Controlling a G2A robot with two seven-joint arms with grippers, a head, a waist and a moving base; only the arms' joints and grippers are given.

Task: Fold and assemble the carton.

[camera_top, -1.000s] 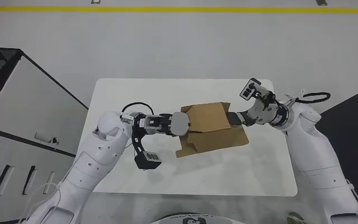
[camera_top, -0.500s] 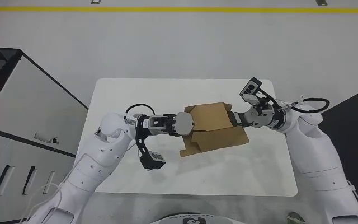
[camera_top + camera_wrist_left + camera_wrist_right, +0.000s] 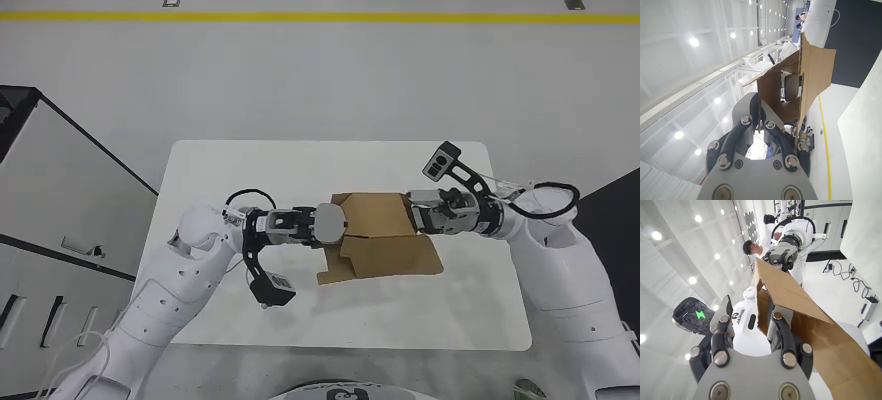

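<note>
White worktop (image 3: 300,170) surrounds the carton (image 3: 378,232), which sits a little right of the middle, brown and only partly folded. One flat panel faces up. Loose flaps spread from it toward the near side, with their raw corrugated edges exposed. We cannot tell whether those flaps touch the worktop.

At the carton's left edge, the left jaws are pressed together on a thin cardboard edge, and their fingers (image 3: 753,106) pinch it from both sides. In the left wrist view the carton (image 3: 815,75) opens out beyond that pinch, with a cut-out gap in one panel.

At the carton's right edge, the right jaws stand spread. In the right wrist view a carton (image 3: 783,289) edge lies close against one of the fingers (image 3: 772,313), and the other finger stands well apart from the cardboard.

Around the carton we see bare worktop: a wide stretch to the left, a band along the far edge and another along the near edge. On the right, the flap corner stays well inside the worktop's edge.

Past the far edge is pale floor (image 3: 320,80) crossed by a yellow line (image 3: 320,17). A dark-edged cabinet (image 3: 40,150) stands off to the left, apart from the worktop.
</note>
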